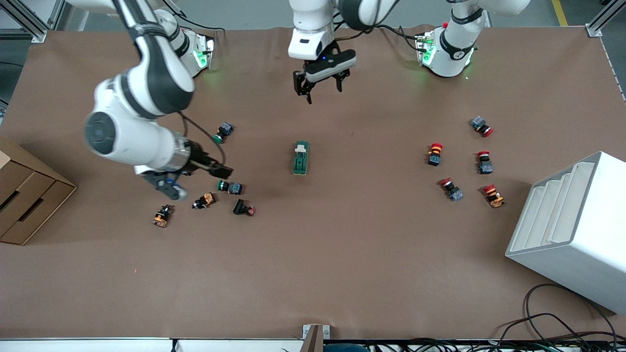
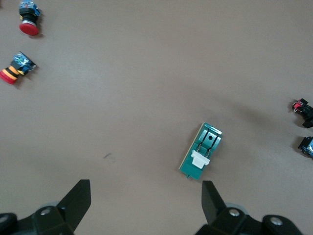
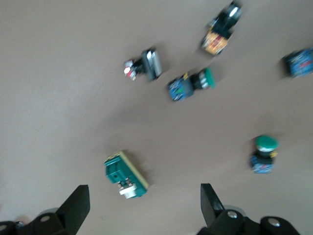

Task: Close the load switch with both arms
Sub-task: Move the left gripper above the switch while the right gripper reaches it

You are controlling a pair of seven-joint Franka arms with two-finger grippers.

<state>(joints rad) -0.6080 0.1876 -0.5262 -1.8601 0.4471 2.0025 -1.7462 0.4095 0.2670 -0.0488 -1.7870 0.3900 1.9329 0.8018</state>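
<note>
- The load switch (image 1: 300,158) lies flat in the middle of the frame in the front view, on bare brown worktop (image 1: 342,254). Its long side runs toward and away from the front camera, and nothing touches it.
- In the left wrist view the load switch (image 2: 201,151) sits just right of centre, tilted, with its white lever (image 2: 200,158) across the green body.
- The left pincer (image 1: 318,90) hangs at the top centre of the front view. It is over open worktop between the two bases, and the switch lies lower in the frame.
- Its fingers (image 2: 76,198) are spread wide and hold nothing.
- The right pincer (image 3: 144,200) is over the cluster of push buttons toward the right arm's end of the worktop. It is fully open and empty.
- In that wrist view the load switch (image 3: 125,175) shows low in the frame, between the two fingers (image 3: 211,200) but well clear of them.
- A green-capped button (image 1: 230,186), an orange-bodied one (image 1: 204,200) and a black one with a red tip (image 1: 243,208) lie just beside each other, below the right arm's wrist in the front view.
- Another green-capped button (image 1: 222,132) lies higher up in that frame.
- Five red-capped buttons (image 1: 434,153) are scattered toward the left arm's end, well apart from the switch.
- A white stepped rack (image 1: 572,230) stands at that end, and a cardboard box (image 1: 24,200) at the right arm's end.
</note>
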